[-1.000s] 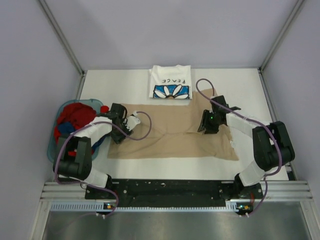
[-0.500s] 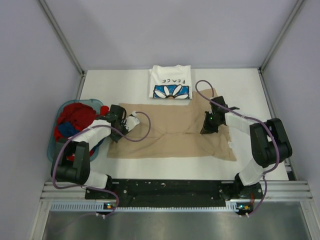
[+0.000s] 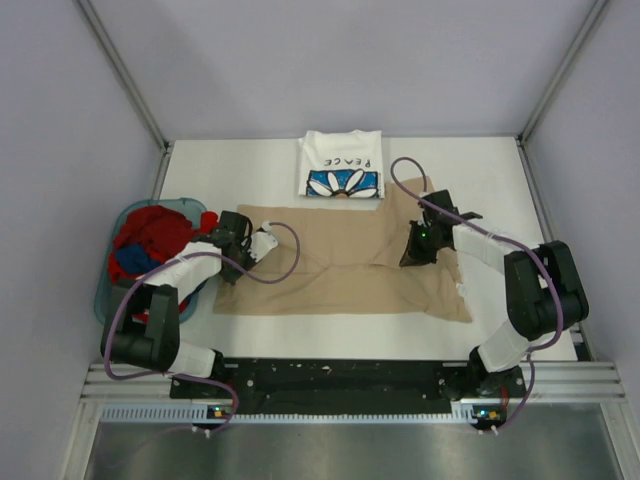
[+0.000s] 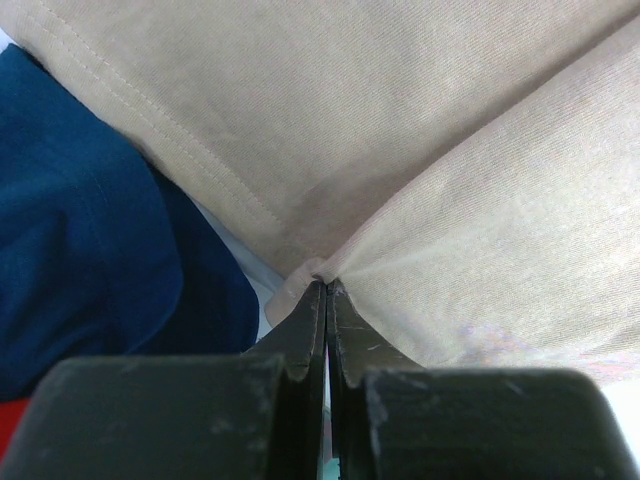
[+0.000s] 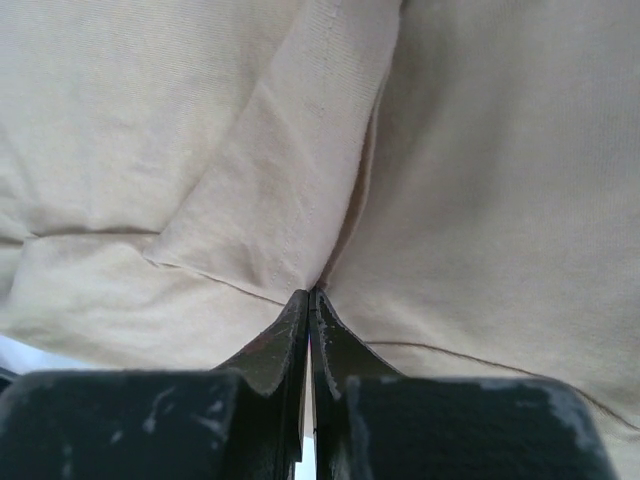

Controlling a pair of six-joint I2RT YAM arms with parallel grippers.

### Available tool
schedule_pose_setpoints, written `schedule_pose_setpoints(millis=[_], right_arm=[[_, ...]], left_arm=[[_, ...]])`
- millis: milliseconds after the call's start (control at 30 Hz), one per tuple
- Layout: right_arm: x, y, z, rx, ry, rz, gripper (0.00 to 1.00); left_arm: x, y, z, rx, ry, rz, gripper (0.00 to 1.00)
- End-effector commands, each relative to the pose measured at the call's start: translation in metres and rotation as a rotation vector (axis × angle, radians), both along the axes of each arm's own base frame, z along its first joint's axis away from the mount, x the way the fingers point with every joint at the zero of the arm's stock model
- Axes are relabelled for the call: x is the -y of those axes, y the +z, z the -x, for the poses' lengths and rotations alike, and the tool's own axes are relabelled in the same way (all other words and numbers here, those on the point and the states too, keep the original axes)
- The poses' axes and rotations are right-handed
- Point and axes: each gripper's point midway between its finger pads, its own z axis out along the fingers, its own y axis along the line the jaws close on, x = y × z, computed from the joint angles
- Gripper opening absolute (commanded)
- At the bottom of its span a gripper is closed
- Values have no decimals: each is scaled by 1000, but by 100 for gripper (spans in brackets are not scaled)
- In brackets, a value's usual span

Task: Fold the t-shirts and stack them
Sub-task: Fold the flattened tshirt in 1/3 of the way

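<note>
A tan t-shirt lies spread across the middle of the table. My left gripper is shut on a pinch of its left edge; the left wrist view shows the cloth gathered at the tips of my left gripper. My right gripper is shut on a fold at the shirt's right side, where the tan cloth puckers at the tips of my right gripper. A folded white t-shirt with a blue daisy and "PEACE" lies at the back. Red and blue t-shirts fill the basket.
The teal basket stands at the table's left edge, close to my left arm. A blue shirt shows beside the tan hem in the left wrist view. Grey walls enclose the table on three sides.
Both grippers have closed on the tan shirt's cloth, the left at its left edge and the right on a fold near the right side. The arms hardly shifted.
</note>
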Motion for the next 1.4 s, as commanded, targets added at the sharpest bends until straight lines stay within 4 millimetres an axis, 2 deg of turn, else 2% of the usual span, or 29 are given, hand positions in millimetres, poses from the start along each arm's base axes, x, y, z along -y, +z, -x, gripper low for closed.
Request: schedule_pose_setpoints(millis=[0, 233, 367, 667, 800, 933, 967, 1033, 1067, 1100, 1133, 1233, 1300, 1367], right_arm=[[-17, 29, -24, 98, 29, -60, 0], [-22, 35, -32, 115, 41, -81, 0], [-33, 43, -48, 157, 63, -93, 0], [-92, 41, -86, 189, 192, -114, 0], [-104, 31, -98, 179, 213, -108, 0], [-117, 28, -100, 183, 282, -113, 0], [-119, 28, -100, 187, 294, -113, 7], [-119, 34, -102, 203, 301, -115, 34], [-119, 40, -103, 218, 310, -115, 43], [-119, 45, -103, 230, 318, -111, 60], [-119, 55, -105, 255, 326, -106, 72], [-104, 92, -108, 349, 307, -45, 77], [-74, 112, -106, 410, 225, 66, 80], [-39, 124, -93, 447, 139, 146, 85]], left_arm=[[2, 2, -3, 26, 10, 18, 0], [1, 4, -3, 37, 10, 19, 0], [1, 5, -5, 39, 7, 15, 0], [1, 9, -5, 48, 11, 22, 0], [1, 9, -2, 43, 6, 22, 0], [2, 8, -2, 39, 4, 26, 0], [2, 9, -2, 39, 3, 24, 0], [2, 8, -1, 33, 2, 22, 0], [2, 9, -2, 35, 2, 19, 0], [0, 9, -2, 36, 5, 13, 0], [-1, 9, -3, 38, 10, 8, 0], [-3, 16, -6, 64, 15, -6, 0], [-3, 23, -8, 78, 16, -5, 0], [-1, 31, -8, 86, 12, 9, 3]])
